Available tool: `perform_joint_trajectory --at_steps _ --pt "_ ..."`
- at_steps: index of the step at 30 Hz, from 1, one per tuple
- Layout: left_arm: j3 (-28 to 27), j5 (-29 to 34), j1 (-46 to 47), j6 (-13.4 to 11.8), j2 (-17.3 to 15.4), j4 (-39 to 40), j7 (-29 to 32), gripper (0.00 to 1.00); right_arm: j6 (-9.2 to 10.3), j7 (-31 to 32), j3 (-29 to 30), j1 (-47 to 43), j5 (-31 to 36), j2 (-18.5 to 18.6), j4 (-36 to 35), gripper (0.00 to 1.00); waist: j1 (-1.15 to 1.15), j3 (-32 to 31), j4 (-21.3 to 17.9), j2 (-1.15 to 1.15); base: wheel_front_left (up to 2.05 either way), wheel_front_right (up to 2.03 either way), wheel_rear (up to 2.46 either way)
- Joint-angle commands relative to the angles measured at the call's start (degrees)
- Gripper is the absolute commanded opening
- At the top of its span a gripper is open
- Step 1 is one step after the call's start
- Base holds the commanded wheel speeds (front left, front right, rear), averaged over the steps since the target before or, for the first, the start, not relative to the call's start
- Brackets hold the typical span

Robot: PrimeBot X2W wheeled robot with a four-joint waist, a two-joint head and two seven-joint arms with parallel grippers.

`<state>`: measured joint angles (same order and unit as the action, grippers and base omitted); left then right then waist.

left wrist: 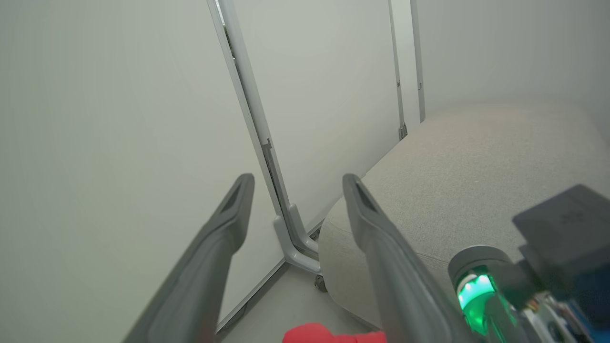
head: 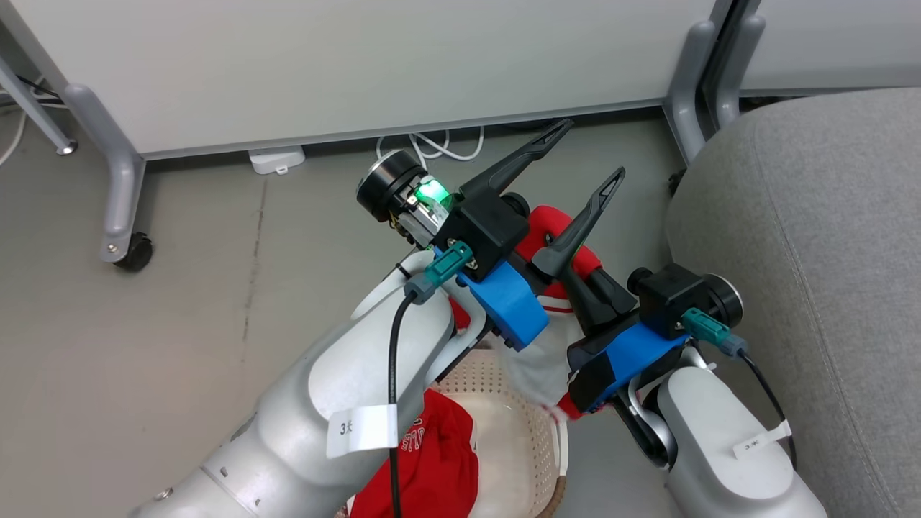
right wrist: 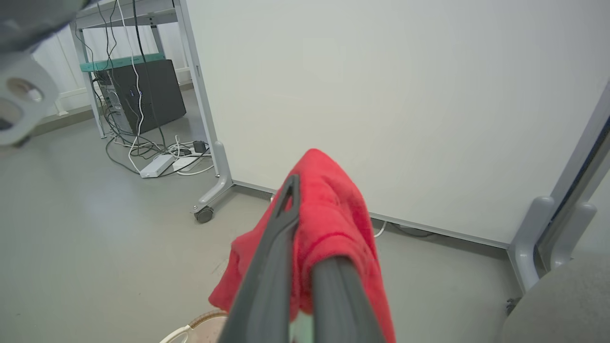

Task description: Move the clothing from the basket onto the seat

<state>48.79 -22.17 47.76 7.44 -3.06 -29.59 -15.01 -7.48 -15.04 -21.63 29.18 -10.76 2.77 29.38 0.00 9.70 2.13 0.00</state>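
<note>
My right gripper is shut on a red jersey shirt and holds it above the basket. The shirt drapes over its fingertips, and the white lining hangs down toward the basket. A second red shirt with white letters lies in the cream basket under my left forearm. Just above and left of the held shirt, my left gripper is open and empty, its fingers pointing at the partition. The grey seat is close on the right.
White partition panels on grey legs with casters stand right behind the grippers. A white power strip and cables lie on the floor by the panel. A desk with a black computer is further left.
</note>
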Motion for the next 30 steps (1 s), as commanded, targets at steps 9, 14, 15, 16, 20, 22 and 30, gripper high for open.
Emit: perform_joint_trajectory --at_steps 9,14,15,16,20,22,30 --pt "0.5 0.6 2.0 0.0 -0.7 -0.2 -0.3 1.0 -0.03 -0.2 3.8 2.3 1.6 0.2 -1.4 0.0 0.0 4.5 -4.5 0.0 0.0 0.0 0.0" --pt "1.1 0.7 2.3 0.0 -1.0 -0.5 -0.3 1.0 -0.03 -0.2 5.7 3.2 2.7 0.2 -2.4 0.0 0.0 6.5 -7.1 0.0 0.0 0.0 0.0" --pt "1.3 0.7 2.5 0.0 -1.1 -0.6 -0.2 1.0 -0.03 -0.2 6.0 3.3 3.0 0.2 -2.6 0.0 0.0 7.0 -7.9 0.0 0.0 0.0 0.0" --pt "1.5 0.7 2.7 0.0 -1.1 -0.6 -0.2 1.0 -0.03 -0.2 6.4 3.4 3.4 0.2 -2.9 0.0 0.0 7.4 -8.6 0.0 0.0 0.0 0.0" --pt "2.4 0.9 3.3 0.0 -1.3 -0.8 -0.2 1.0 -0.02 -0.2 8.8 3.7 3.9 0.2 -4.1 0.0 0.0 9.2 -11.4 0.0 0.0 0.0 0.0" --pt "2.9 1.0 3.4 0.0 -1.5 -1.0 -0.2 1.0 -0.02 -0.2 10.0 3.7 4.2 0.2 -4.6 0.0 0.0 10.0 -12.8 0.0 0.0 0.0 0.0" --pt "5.6 0.4 4.3 0.0 -2.2 -2.1 -0.2 1.0 -0.02 -0.2 15.3 2.2 4.5 0.1 -7.4 0.0 0.0 12.5 -17.9 0.0 0.0 0.0 0.0"
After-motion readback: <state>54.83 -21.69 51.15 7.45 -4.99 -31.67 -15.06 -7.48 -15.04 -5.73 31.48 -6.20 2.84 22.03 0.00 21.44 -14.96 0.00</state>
